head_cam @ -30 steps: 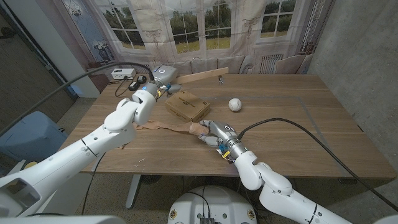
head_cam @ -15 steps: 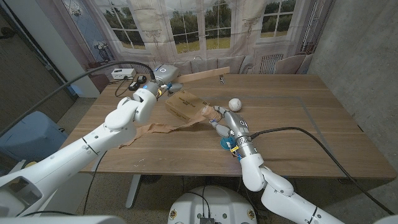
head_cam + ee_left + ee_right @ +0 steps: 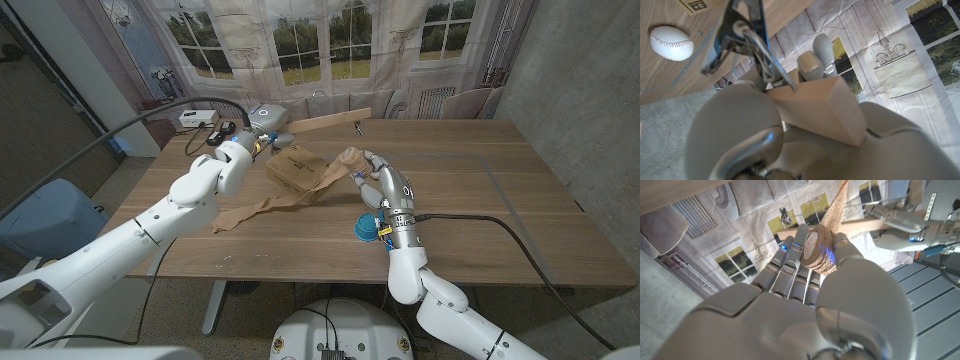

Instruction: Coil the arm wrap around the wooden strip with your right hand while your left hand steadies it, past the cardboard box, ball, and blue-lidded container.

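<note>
My left hand point(image 3: 268, 140) grips one end of the wooden strip point(image 3: 330, 120) at the far left of the table; that end shows in the left wrist view as a pale block point(image 3: 825, 112) between the fingers point(image 3: 810, 62). My right hand point(image 3: 382, 185) is raised over the table's middle and holds the roll of tan arm wrap point(image 3: 349, 158). The loose tail point(image 3: 250, 212) runs down to the tabletop. In the right wrist view the roll point(image 3: 817, 250) sits at the fingertips point(image 3: 792, 255), with the strip point(image 3: 855, 227) and left hand point(image 3: 905, 225) beyond.
A cardboard box point(image 3: 298, 168) lies under the stretched wrap. The blue-lidded container point(image 3: 367, 230) stands by my right forearm. A white ball point(image 3: 671, 42) rests on the wood. A metal clip point(image 3: 742, 35) is near the strip, and a white device point(image 3: 195, 117) sits back left.
My right hand has risen from the near table and swung towards the far side with the roll, lifting the wrap over the box. The blue-lidded container has come into sight.
</note>
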Robot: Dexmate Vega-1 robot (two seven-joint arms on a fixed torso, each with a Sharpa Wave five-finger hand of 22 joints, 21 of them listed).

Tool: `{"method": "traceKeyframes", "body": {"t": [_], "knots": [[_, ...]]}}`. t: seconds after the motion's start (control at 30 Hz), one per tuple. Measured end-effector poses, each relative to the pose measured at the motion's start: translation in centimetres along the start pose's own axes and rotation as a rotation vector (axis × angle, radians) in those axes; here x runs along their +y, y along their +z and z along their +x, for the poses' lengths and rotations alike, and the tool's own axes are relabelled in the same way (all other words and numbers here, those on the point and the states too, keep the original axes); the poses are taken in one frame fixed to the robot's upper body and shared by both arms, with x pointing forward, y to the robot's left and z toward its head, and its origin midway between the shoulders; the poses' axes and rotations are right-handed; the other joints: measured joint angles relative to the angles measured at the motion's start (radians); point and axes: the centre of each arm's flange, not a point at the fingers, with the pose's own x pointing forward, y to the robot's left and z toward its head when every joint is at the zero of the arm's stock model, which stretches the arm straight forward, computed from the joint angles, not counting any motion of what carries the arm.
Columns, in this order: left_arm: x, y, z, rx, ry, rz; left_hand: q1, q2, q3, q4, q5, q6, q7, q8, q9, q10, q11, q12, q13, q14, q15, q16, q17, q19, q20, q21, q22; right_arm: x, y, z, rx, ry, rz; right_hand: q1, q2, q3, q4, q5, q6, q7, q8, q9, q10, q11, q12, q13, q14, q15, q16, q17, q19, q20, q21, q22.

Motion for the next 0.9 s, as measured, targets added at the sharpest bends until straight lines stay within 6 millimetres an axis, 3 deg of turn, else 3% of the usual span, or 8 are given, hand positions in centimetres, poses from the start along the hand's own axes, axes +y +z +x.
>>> {"method": "traceKeyframes", "body": {"t": [0.23, 0.4, 0.57, 0.6, 0.9], "knots": [[-0.2, -0.2, 0.3, -0.005, -0.006, -0.004, -0.004, 0.004, 0.002, -0.002, 0.000, 0.000, 0.000, 0.000, -0.002, 0.000, 0.000, 0.000, 0.000, 0.000, 0.000, 0.000, 0.003, 0.000, 0.000, 0.000, 0.002, -1.5, 0.0, 0.2, -0.008, -0.117, -0.013, 0.000, 0.000, 0.000, 0.000, 0.005, 0.000, 0.000, 0.000, 0.001, 0.000, 0.000, 0.000, 0.008, 0.003, 0.003, 0.000, 0.008, 0.000, 0.000, 0.010, 0.005], [-0.4, -0.2, 0.5, -0.022, -0.014, -0.020, -0.004, 0.004, 0.002, -0.002, 0.000, -0.001, 0.000, 0.000, -0.007, 0.000, 0.000, 0.000, 0.000, -0.001, 0.001, 0.000, 0.008, 0.000, 0.000, 0.000, 0.004, -3.6, 0.3, 0.5, -0.006, -0.232, -0.022, 0.000, 0.000, -0.004, 0.004, 0.005, 0.000, 0.000, 0.001, 0.006, 0.000, 0.000, 0.000, 0.014, 0.009, -0.002, 0.000, 0.013, 0.000, 0.000, 0.015, 0.009], [-0.4, -0.6, 0.7, -0.015, -0.016, -0.014, -0.004, 0.004, 0.002, -0.002, 0.000, -0.005, -0.003, 0.000, -0.008, 0.000, 0.000, 0.000, 0.000, -0.006, 0.006, -0.004, 0.001, 0.000, 0.000, 0.000, 0.005, -3.9, 1.5, 0.4, -0.083, -0.259, -0.023, 0.000, 0.000, -0.004, 0.004, 0.005, 0.000, 0.000, 0.001, 0.006, 0.000, 0.000, 0.000, 0.017, 0.010, 0.000, -0.008, 0.017, 0.000, 0.000, 0.023, 0.013], [-0.5, -0.2, 0.7, -0.041, -0.017, -0.035, -0.004, 0.004, 0.002, -0.002, 0.000, -0.005, -0.003, 0.000, -0.008, 0.000, 0.000, 0.000, 0.000, -0.006, 0.005, -0.004, 0.000, 0.000, 0.000, 0.000, 0.005, -5.9, 0.7, 0.8, -0.008, -0.356, -0.028, 0.000, 0.000, -0.004, 0.004, 0.005, 0.000, 0.000, 0.001, 0.006, 0.000, 0.000, 0.000, 0.018, 0.010, 0.000, -0.008, 0.020, 0.000, 0.000, 0.023, 0.014], [-0.8, 0.1, 1.2, -0.078, -0.026, -0.058, -0.004, 0.004, 0.002, -0.002, -0.004, -0.011, -0.004, 0.014, -0.004, 0.000, 0.000, 0.000, 0.000, -0.006, 0.005, -0.004, 0.004, -0.004, 0.004, 0.000, 0.002, -9.5, 1.5, 1.2, -0.033, -0.512, -0.064, 0.000, 0.000, -0.008, 0.008, 0.011, 0.000, 0.000, 0.001, 0.006, 0.000, 0.000, 0.000, 0.028, 0.016, -0.006, -0.012, 0.027, 0.000, 0.000, 0.033, 0.018]]}}
